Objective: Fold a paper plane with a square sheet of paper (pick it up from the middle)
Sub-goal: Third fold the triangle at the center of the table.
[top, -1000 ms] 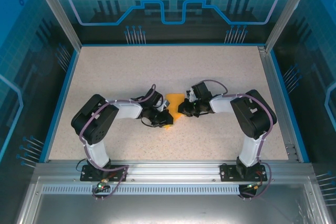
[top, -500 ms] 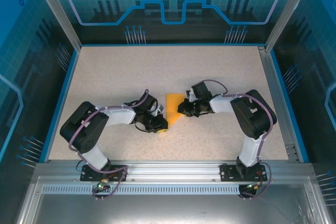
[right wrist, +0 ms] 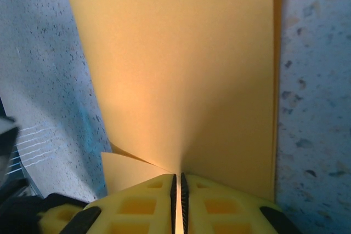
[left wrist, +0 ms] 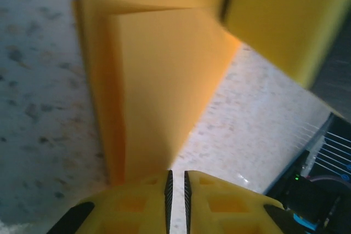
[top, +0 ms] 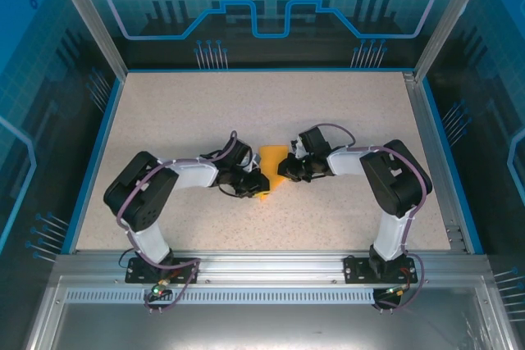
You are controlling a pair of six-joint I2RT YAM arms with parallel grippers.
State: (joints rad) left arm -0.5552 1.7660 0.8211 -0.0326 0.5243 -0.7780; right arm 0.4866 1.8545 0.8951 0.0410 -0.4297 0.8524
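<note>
L fingers (left wrist: 137, 206) at folded paper (top: 270, 159) near tip; R fingers (right wrist: 143, 201) pinch its rt edge.

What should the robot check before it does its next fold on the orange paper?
1. Right pincer shut on the paper: ok.
2. Left pincer shut at the paper's folded corner, truly pinching it: cannot tell.
3. Some folds made, flaps visible: ok.
4. Pincers apart, not bumping each other: ok.
5. Plane finished: not ok, it is just a folded sheet so far.
</note>
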